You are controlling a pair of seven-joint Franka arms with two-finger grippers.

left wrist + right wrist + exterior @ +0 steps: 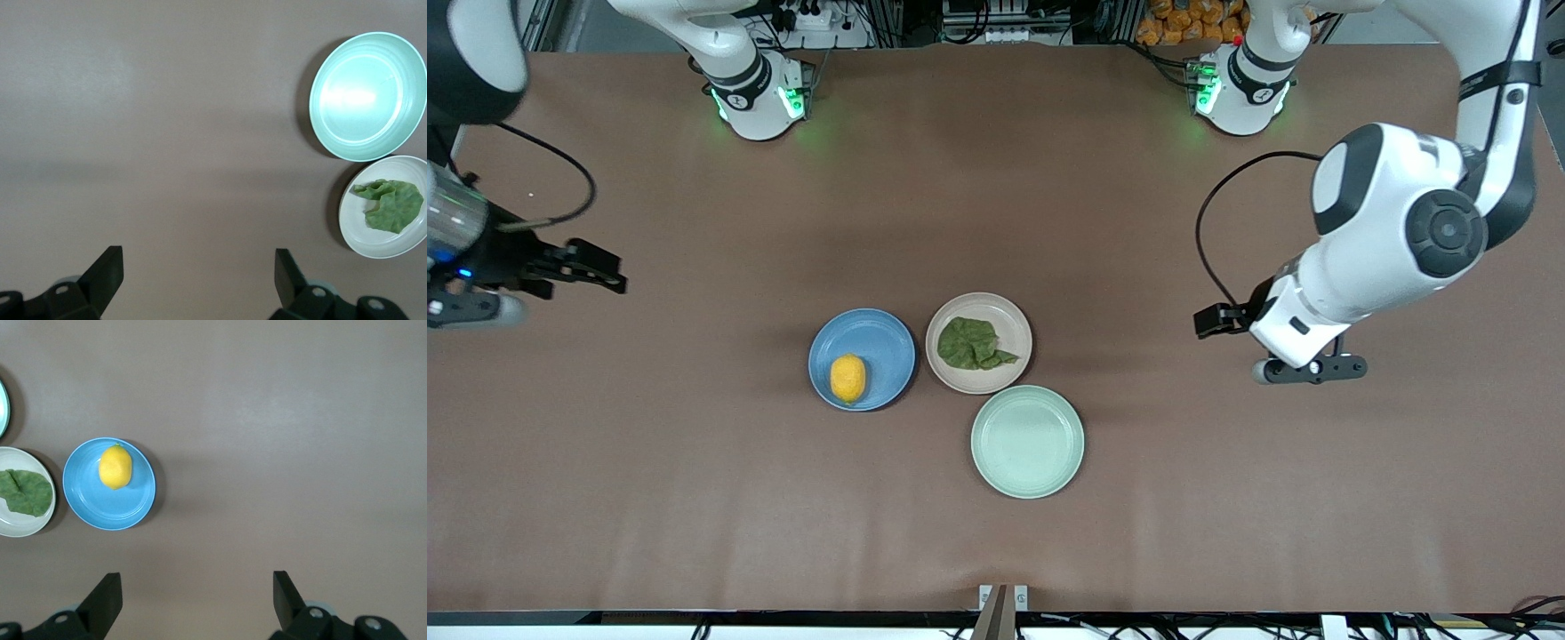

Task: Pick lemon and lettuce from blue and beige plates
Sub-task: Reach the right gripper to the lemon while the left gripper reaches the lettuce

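Your left gripper (pixel 199 277) is spread wide with nothing in it, hanging over bare table (pixel 1227 498), well apart from the lettuce (pixel 975 344) on the beige plate (pixel 978 303). Your right gripper (pixel 197 600) is also wide and empty over bare table, well apart from the lemon (pixel 847 378) on the blue plate (pixel 885 338). A mint-green plate (pixel 1027 442) sits just beside both.

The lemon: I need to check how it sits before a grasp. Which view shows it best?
The right wrist view: the lemon lies unobstructed on the blue plate, close to its rim. The front view shows it smaller. The left wrist view misses it entirely.
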